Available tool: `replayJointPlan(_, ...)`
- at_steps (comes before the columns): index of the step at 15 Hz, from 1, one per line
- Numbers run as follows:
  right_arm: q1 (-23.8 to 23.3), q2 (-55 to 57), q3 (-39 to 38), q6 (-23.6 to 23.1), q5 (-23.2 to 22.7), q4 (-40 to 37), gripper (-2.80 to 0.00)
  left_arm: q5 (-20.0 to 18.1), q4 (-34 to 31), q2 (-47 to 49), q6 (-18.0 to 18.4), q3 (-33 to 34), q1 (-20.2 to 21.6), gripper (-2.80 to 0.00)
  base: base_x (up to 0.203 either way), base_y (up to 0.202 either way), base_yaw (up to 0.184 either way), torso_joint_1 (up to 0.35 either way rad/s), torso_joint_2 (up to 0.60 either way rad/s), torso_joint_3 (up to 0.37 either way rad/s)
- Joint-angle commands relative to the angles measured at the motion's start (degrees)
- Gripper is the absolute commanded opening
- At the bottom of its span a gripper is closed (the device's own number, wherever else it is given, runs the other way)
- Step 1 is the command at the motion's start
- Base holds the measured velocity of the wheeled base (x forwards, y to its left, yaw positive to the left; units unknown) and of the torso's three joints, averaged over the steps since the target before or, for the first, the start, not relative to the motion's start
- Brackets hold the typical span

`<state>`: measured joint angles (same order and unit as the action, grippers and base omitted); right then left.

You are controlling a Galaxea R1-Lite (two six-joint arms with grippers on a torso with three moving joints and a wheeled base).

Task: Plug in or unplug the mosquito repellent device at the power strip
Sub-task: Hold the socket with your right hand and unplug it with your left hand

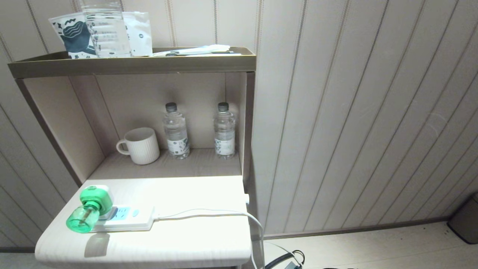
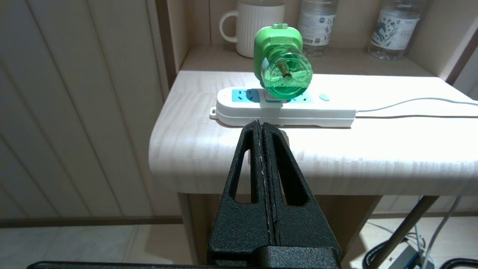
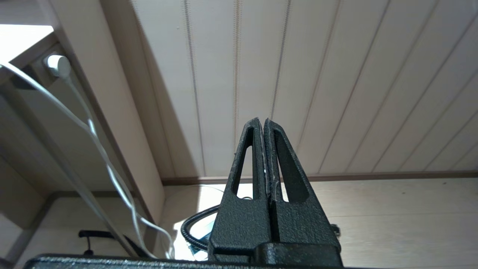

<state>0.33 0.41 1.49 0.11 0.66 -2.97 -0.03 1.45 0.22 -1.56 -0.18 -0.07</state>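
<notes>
Head view shows the mosquito repellent device plugged into the power strip, which lies on the white counter near its left front edge, so the step in hand is judged to be unplugging. Neither arm appears in that view. The left pincer hangs in front of the counter edge, lower than the strip and well apart from the device, its fingers pressed together and holding nothing. The right pincer is likewise pressed together and empty, off to the side facing the panelled wall, and looks parked. To do this well, the left pincer would need to spread, rise above the counter, and close across the firm green head rather than the bottle, then pull straight away from the socket face; since the strip is loose on the counter, it may lift or slide with the pull. The device has a bright green and white head seated in a light-blue socket and a translucent green bottle tilting out toward the counter's front edge. A white cord trails right from the strip.
</notes>
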Motion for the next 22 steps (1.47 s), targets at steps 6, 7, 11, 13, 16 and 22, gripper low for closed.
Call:
replayJointPlan(6,-0.1,0.0,0.0,0.0,0.0,0.0,-2.8,0.1,0.0,0.0,0.0,0.0,-0.1,-2.8,0.0,0.0,0.0,0.0,0.0,0.0)
replayJointPlan(7,-0.1,0.0,0.0,0.0,0.0,0.0,-2.8,0.0,0.0,0.0,0.0,0.0,-0.1,-2.8,0.0,0.0,0.0,0.0,0.0,0.0)
replayJointPlan(11,-0.1,0.1,0.0,0.0,0.0,0.0,-2.8,0.0,0.0,0.0,0.0,0.0,-0.1,-2.8,0.0,0.0,0.0,0.0,0.0,0.0)
replayJointPlan(13,-0.1,0.1,0.0,0.0,0.0,0.0,-2.8,0.0,0.0,0.0,0.0,0.0,-0.1,-2.8,-0.003,0.024,-0.008,-0.003,0.0,0.002)
replayJointPlan(16,-0.1,0.0,0.0,0.0,0.0,0.0,-2.8,0.0,0.0,0.0,0.0,0.0,-0.1,-2.8,0.0,0.163,0.0,0.002,0.0,0.0)
replayJointPlan(22,-0.2,0.0,0.0,0.0,0.0,0.0,-2.8,0.0,0.0,0.0,-0.1,0.0,-0.1,-2.8,0.0,0.182,0.0,0.001,0.0,0.003)
